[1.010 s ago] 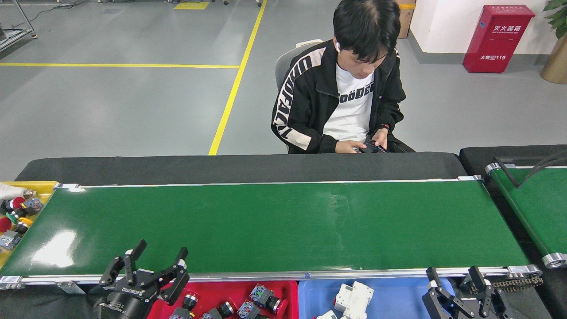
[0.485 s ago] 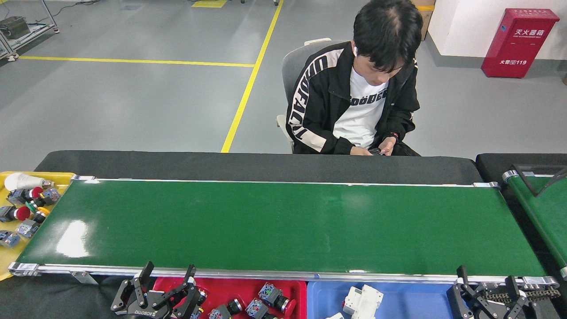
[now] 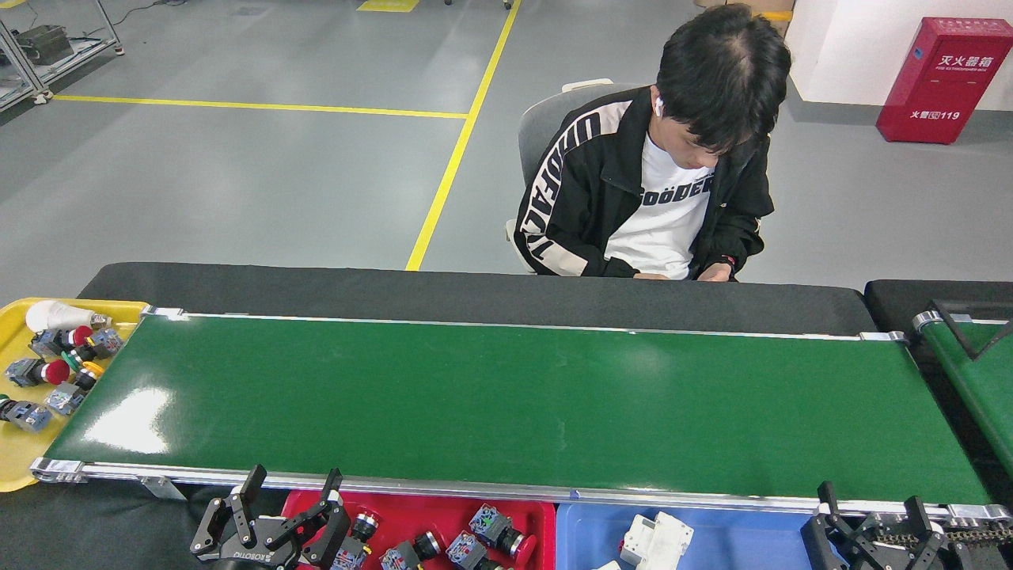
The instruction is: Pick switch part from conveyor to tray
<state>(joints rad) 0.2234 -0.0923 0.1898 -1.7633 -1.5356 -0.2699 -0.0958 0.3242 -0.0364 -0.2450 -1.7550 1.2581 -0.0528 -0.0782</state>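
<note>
The dark-green conveyor (image 3: 506,404) runs across the middle of the head view with nothing lying on its belt. Just below its near rail, a red tray (image 3: 431,518) holds several switch parts (image 3: 495,526) with grey bodies and coloured caps. My left gripper (image 3: 293,495) hovers at the red tray's left end, fingers spread open and empty. My right gripper (image 3: 870,507) sits at the bottom right beside the belt's chain drive, open with nothing between its fingers.
A blue tray (image 3: 728,538) with white parts (image 3: 655,540) sits right of the red one. A yellow tray (image 3: 20,455) of switch parts stands at the belt's left end. A person (image 3: 657,182) sits behind the conveyor. A second green belt (image 3: 977,380) angles off at the right.
The view has shifted, so everything sits further right in the frame. My left gripper has dropped from over the belt's near edge to below the rail. The right gripper has moved at about the same height.
</note>
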